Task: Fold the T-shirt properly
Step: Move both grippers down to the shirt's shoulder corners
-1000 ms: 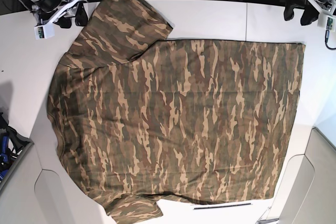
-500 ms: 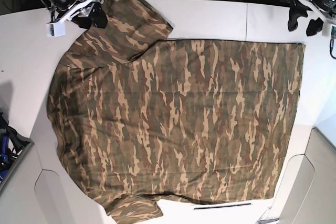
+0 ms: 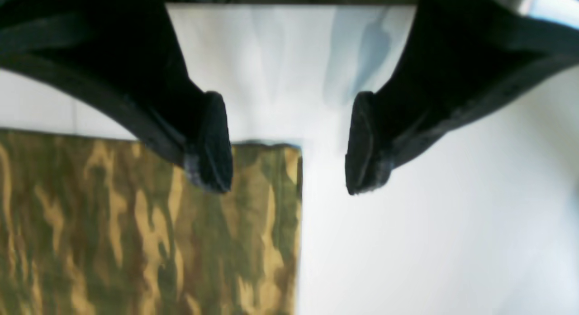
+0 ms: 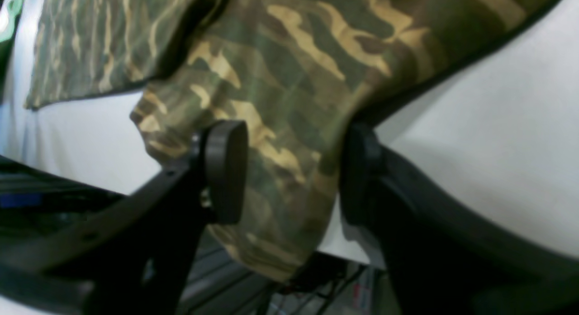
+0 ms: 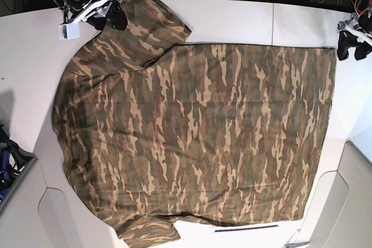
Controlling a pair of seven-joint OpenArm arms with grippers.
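Base view: T-shirt spread flat over white table, filling most of frame. Right gripper at upper left, jaws wide, straddling sleeve edge, not pinching. Left gripper at upper right, jaws wide, nothing held, hovering by shirt's hem corner.

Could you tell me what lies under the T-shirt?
The white table lies under the T-shirt, showing around its edges. Whatever else might lie beneath is hidden, since the cloth covers most of the surface.
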